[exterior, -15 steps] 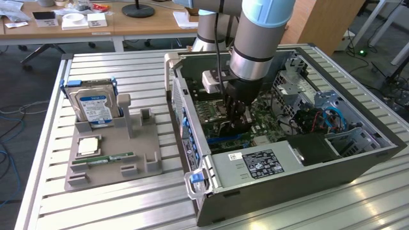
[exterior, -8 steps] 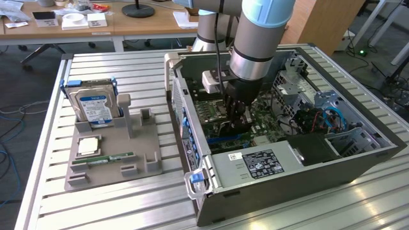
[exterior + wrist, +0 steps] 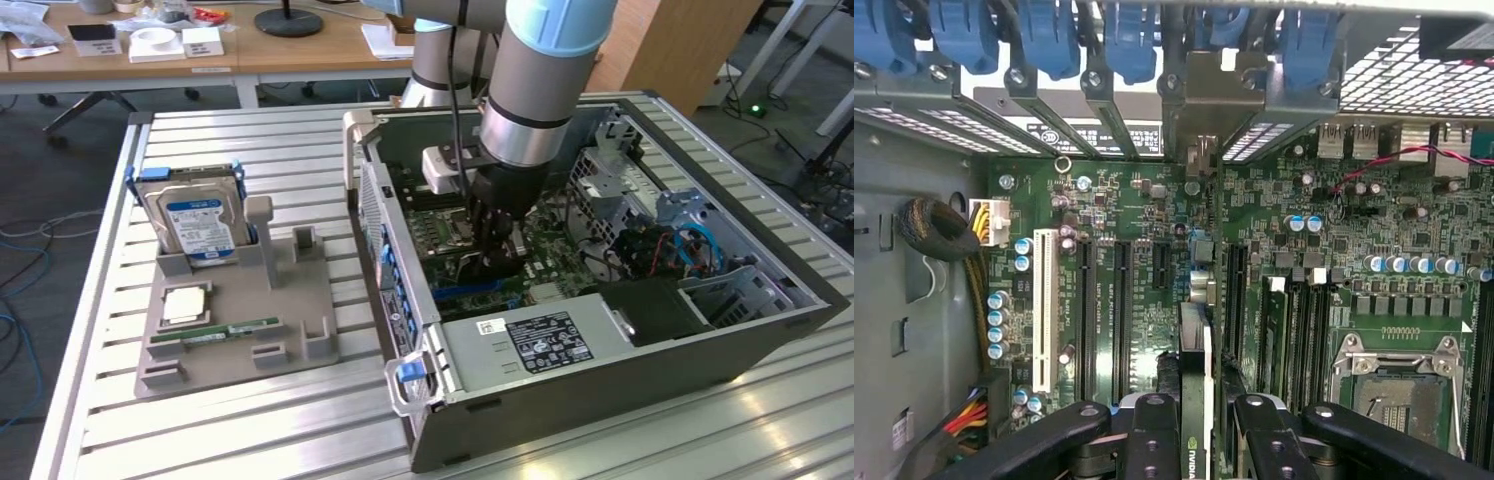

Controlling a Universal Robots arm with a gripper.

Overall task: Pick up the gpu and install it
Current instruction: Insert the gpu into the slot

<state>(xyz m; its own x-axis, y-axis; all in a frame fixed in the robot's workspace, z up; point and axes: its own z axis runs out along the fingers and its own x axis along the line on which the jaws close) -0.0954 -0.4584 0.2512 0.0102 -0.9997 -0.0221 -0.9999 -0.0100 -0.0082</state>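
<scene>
My gripper [image 3: 491, 250] reaches down inside the open computer case [image 3: 601, 340], just over the green motherboard [image 3: 554, 270]. It is shut on the gpu [image 3: 1196, 350], which I see edge-on in the wrist view as a thin black and green card between the black fingers [image 3: 1154, 440]. The card stands upright over the long expansion slots [image 3: 1122, 300] of the motherboard [image 3: 1324, 200], and its far end points at the rear slot brackets [image 3: 1204, 95]. In the exterior view the gpu [image 3: 463, 268] is a dark shape under the fingers. Whether it sits in a slot I cannot tell.
On the slatted table, a grey holder [image 3: 234, 330] at the exterior view's left carries a silver hard drive [image 3: 198, 225], a green memory stick [image 3: 214, 333] and a square chip [image 3: 183, 305]. Case walls, a drive cage [image 3: 641, 180] and cables [image 3: 939, 235] hem the arm in.
</scene>
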